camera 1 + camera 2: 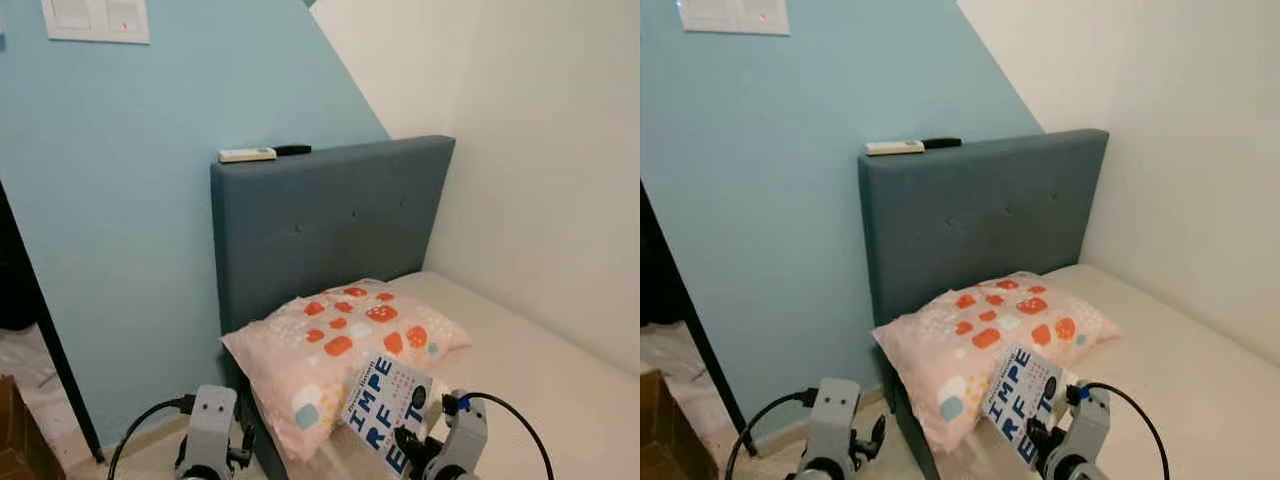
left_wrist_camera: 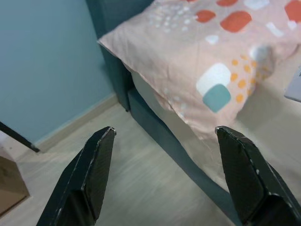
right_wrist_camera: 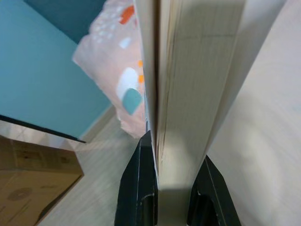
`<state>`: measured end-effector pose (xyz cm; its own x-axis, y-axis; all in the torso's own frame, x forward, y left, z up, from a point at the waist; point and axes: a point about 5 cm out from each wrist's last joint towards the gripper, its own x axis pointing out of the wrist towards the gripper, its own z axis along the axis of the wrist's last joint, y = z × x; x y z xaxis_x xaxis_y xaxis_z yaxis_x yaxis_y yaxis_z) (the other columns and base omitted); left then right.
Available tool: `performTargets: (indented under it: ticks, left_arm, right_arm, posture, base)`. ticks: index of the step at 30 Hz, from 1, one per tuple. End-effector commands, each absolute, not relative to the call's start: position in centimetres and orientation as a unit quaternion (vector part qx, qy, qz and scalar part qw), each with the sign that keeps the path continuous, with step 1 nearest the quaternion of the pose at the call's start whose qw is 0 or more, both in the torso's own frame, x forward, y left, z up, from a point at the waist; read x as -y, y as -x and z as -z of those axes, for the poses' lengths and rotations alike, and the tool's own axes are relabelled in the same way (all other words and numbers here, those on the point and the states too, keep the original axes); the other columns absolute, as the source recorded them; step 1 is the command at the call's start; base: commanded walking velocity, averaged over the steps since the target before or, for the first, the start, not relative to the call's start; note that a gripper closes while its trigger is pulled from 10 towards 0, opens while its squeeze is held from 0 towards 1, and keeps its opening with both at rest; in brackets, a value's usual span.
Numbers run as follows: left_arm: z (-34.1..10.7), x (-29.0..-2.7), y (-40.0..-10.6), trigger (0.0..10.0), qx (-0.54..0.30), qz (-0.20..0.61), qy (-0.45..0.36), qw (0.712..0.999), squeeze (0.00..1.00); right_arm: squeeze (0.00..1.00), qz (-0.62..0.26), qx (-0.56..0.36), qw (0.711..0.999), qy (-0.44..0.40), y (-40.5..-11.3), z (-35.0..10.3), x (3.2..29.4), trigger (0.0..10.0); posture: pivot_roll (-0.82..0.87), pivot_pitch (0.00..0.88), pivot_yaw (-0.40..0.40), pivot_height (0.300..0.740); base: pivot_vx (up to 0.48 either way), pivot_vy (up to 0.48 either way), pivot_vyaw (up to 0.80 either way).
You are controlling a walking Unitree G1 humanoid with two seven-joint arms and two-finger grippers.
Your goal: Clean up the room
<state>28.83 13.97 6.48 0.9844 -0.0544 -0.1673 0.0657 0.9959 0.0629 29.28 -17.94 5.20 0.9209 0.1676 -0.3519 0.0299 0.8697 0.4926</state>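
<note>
Right tool (image 3: 162,188) pinches the book (image 1: 386,410) by its lower edge, holding it upright over the bed (image 1: 560,390), just beside the pillow (image 1: 340,345). Left tool (image 2: 164,179) hangs wide open above the floor. Grip looks thin, though it's hard to judge; the book could pivot or slip out.

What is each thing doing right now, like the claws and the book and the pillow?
Right claw: shut on the book, gripping its edge.
Book: closed, held tilted over the mattress, beside the pillow.
Left claw: open, holding nothing, above the floor beside the bed.
Pillow: lying on the mattress against the headboard, one corner hanging past the bed's edge.
White remote: lying flat on top of the headboard.
Black remote: lying flat beside the white one.
</note>
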Motion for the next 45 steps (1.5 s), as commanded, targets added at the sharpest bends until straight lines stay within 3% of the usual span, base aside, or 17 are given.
performTargets:
  ticks: [1, 36, 45]
  left_arm:
    - [-6.4, -13.4, -28.7, 10.0, -0.09, 0.049, -0.032, 0.994, 0.0]
    - [-6.4, -13.6, -28.1, 10.0, -0.104, 0.075, -0.035, 0.991, 0.0]
    - [-6.8, -14.3, -27.8, 10.0, -0.104, 0.085, -0.038, 0.99, 0.0]
  right_arm:
    - [0.0, -0.023, -0.189, 0.947, -0.26, -29.0, -5.4, 18.6, 10.0]
    - [0.0, -0.042, -0.197, 0.936, -0.287, -30.0, -6.4, 19.1, 10.0]
    - [0.0, -0.072, -0.201, 0.935, -0.282, -30.8, -7.1, 19.1, 10.0]
  posture:
    - [-0.01, 0.13, -0.046, 0.637]
    - [0.01, 0.144, -0.041, 0.617]
    - [0.03, 0.171, -0.052, 0.577]
  base:
    - [0.0, 0.0, 0.0]
    - [0.0, 0.0, 0.0]
    - [0.0, 0.0, 0.0]
